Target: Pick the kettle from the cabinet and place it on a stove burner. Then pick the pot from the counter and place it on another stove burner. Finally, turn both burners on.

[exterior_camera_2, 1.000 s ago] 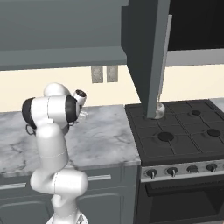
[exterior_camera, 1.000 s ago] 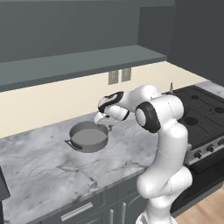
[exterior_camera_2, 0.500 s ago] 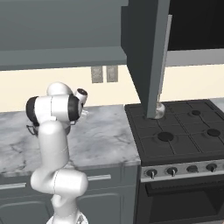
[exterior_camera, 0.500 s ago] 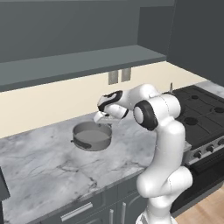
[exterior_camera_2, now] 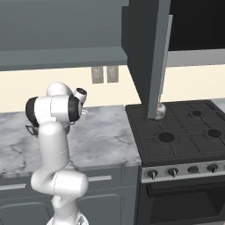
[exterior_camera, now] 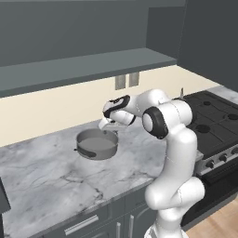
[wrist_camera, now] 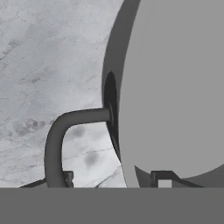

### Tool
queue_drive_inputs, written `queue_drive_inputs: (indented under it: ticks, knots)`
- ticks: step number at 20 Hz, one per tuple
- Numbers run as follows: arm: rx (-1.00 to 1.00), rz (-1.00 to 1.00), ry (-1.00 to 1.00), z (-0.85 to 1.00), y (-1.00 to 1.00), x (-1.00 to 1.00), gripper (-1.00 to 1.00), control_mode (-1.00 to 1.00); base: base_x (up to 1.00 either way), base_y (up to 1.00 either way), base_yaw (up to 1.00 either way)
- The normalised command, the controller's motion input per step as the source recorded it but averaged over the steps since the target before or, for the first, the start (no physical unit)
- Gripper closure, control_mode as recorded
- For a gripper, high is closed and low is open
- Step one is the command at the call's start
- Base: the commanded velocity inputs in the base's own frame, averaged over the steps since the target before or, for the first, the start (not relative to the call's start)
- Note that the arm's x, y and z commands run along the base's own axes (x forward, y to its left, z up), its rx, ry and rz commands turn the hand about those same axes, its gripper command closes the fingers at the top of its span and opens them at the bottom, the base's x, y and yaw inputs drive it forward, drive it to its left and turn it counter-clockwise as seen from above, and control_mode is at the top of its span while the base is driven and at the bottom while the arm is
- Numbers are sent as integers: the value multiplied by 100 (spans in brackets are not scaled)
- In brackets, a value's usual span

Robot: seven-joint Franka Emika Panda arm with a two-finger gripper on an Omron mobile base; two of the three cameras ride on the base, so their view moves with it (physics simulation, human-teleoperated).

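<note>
The wide grey pot (exterior_camera: 97,145) sits on the marble counter (exterior_camera: 46,176), left of the black stove (exterior_camera: 216,116). My gripper (exterior_camera: 106,122) reaches down onto the pot's right rim. In the hand view the gripper (wrist_camera: 114,177) straddles the pot (wrist_camera: 175,87) wall beside its dark looped side handle (wrist_camera: 54,140). One fingertip (wrist_camera: 162,178) is inside the pot, the other outside by the handle, and they have not closed on it yet. The silver kettle (exterior_camera_2: 160,112) stands on the stove's rear left burner, partly behind the open cabinet door (exterior_camera_2: 151,57).
The cabinet door hangs open over the stove's left edge, its pale bar handle (exterior_camera_2: 166,48) facing right. The front left burner (exterior_camera_2: 166,137) and two right burners carry nothing. Knobs (exterior_camera_2: 151,174) line the stove front. A wall outlet (exterior_camera_2: 104,74) is behind the counter.
The jaws are still wide open around the pot's rim at the handle. The arm and the pot have hardly shifted.
</note>
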Motion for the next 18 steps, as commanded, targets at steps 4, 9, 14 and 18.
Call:
queue_drive_inputs:
  ticks: [4, 9, 14, 18]
  knots:
    - [4, 0, -10, 0, -4, -27, 100, -100, 0, 0, 0]
    - [4, 0, -10, 3, -6, -29, 100, -100, 0, 0, 0]
    - [0, 0, -3, 22, -6, -32, 100, -100, 0, 0, 0]
    - [0, 0, 0, 31, -2, -29, 100, -100, 0, 0, 0]
